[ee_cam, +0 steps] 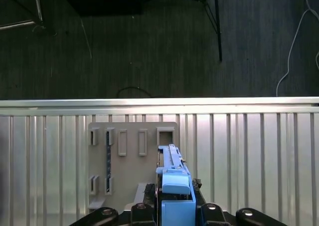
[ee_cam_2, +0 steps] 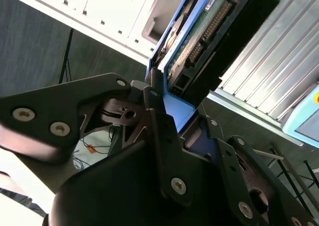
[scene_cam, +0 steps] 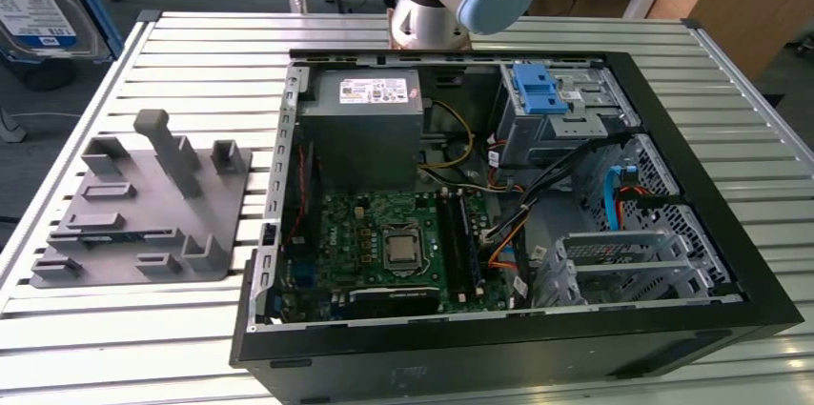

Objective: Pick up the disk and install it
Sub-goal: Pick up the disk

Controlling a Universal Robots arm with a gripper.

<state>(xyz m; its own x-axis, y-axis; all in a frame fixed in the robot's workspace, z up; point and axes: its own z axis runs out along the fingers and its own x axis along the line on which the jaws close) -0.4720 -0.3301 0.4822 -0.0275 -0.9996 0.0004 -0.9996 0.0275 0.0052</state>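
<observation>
a: the gripper [ee_cam_2: 183, 120] is clenched on the disk [ee_cam_2: 202, 29], pinching its blue frame [ee_cam: 177, 206], up in the air over the grey rack [ee_cam: 129, 156].
b: it seems stiff, weighty and shock-sensitive, so the frame edges are a safer hold than the circuit board [ee_cam_2: 192, 49].

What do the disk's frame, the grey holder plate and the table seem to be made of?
The disk: frame of bright blue plastic, smooth, moulded look. The holder plate: matte grey, probably plastic, perhaps printed. The table: ribbed silvery metal, likely aluminium, by its sheen.
</observation>
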